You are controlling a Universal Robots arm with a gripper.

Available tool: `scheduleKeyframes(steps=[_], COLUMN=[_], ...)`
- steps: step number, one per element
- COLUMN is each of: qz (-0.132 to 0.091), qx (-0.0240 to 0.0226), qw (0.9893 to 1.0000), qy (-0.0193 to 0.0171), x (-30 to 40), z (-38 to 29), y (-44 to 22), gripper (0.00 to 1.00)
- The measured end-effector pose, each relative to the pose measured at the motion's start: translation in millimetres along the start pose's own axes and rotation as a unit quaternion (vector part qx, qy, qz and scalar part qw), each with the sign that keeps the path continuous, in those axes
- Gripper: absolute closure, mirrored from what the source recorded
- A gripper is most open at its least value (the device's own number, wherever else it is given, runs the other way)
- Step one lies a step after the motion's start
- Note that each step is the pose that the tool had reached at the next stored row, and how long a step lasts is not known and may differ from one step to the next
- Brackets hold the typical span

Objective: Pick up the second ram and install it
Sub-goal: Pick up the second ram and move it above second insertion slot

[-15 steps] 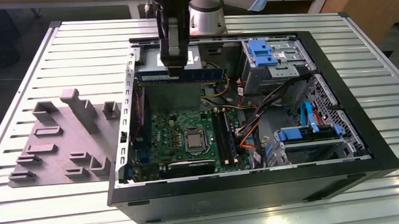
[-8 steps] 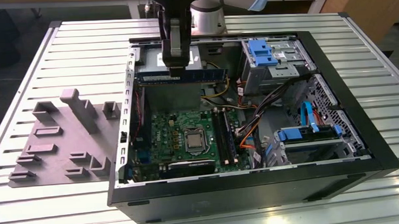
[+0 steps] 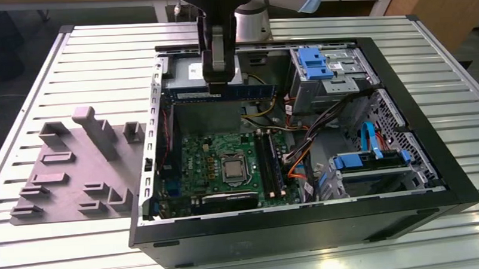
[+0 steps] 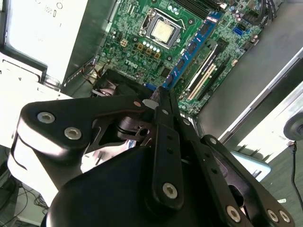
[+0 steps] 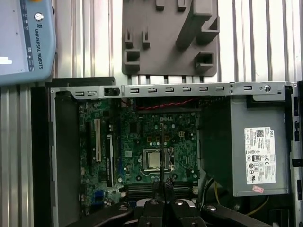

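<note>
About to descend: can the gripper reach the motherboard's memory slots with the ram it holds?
Probably yes. The gripper, shut on the second ram, hangs over the open case; the memory slots lie uncovered, though orange cables run close beside them.
</note>
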State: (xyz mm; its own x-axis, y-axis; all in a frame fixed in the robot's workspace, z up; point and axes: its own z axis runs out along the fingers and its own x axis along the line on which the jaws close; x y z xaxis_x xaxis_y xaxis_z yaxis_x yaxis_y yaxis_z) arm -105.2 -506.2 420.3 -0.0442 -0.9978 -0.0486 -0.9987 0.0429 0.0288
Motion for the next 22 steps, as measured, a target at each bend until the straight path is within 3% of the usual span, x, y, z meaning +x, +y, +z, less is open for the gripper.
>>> scheduleKeyframes(steps=[22], qz=[0.000], qx=[0.0000], qw=[1.0000], qy=[0.0001], x=[0.0], z=[9.1], y=[-9.5], gripper=[0.89])
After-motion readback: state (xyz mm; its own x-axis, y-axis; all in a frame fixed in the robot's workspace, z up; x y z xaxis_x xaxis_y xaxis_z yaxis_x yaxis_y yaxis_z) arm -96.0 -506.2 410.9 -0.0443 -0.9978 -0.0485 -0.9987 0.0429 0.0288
